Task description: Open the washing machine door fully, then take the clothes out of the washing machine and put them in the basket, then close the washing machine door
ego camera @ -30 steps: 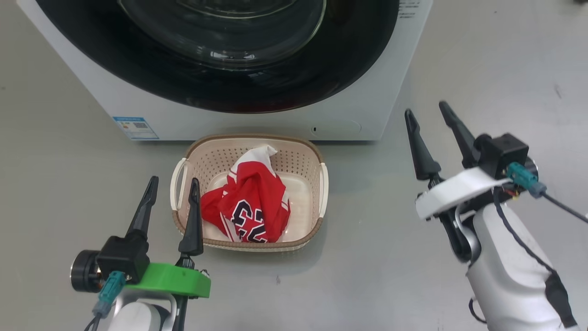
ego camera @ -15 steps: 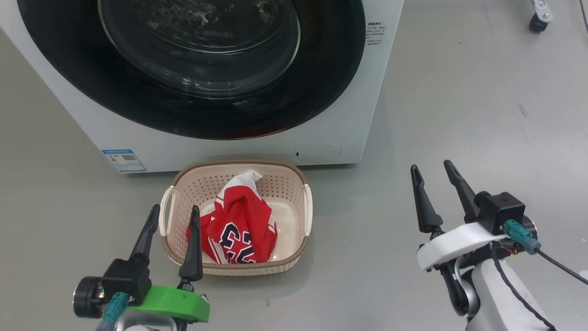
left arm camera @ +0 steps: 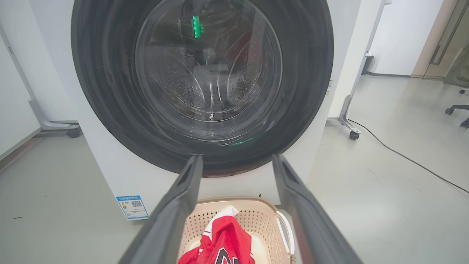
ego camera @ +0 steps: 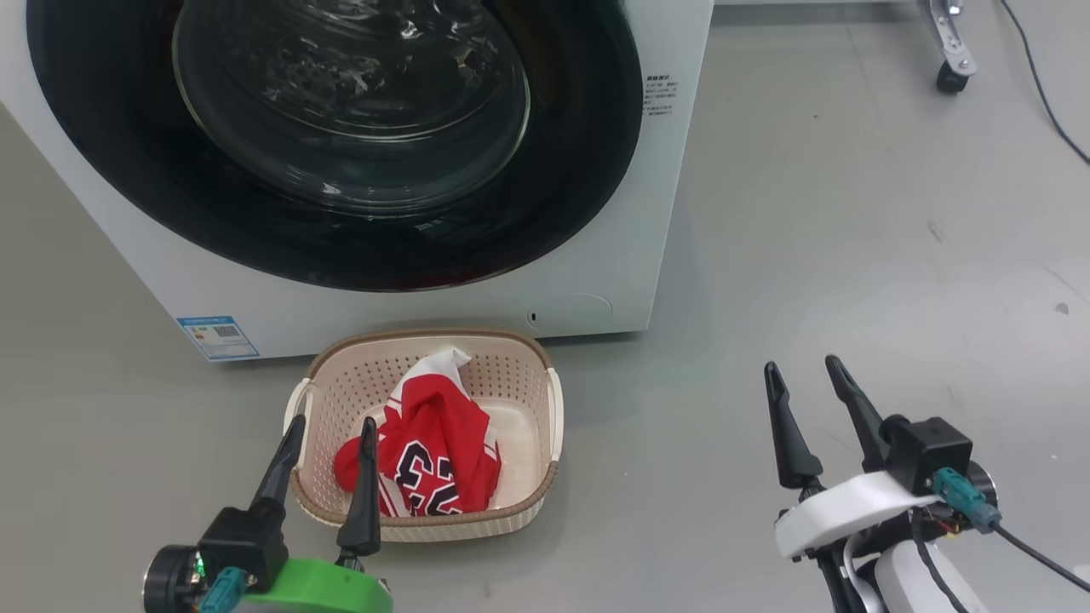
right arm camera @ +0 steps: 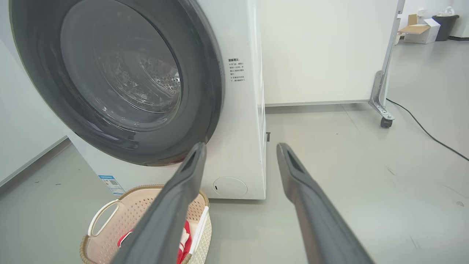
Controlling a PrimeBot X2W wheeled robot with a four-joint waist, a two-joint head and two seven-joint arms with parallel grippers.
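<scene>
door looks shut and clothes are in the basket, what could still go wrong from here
1. The washing machine door shows a reddish tint at its lower edge: reflection or trapped fabric, I cannot tell. If fabric, the door may not be latched.
2. The open left gripper hangs over the near left corner of the basket; a careless move could snag the clothes or shove the basket.

A lab or test hall: bare grey floor (right arm camera: pixel 366 190), white wheeled partitions (right arm camera: pixel 322 51), a trailing cable (right arm camera: pixel 427 134).
</scene>
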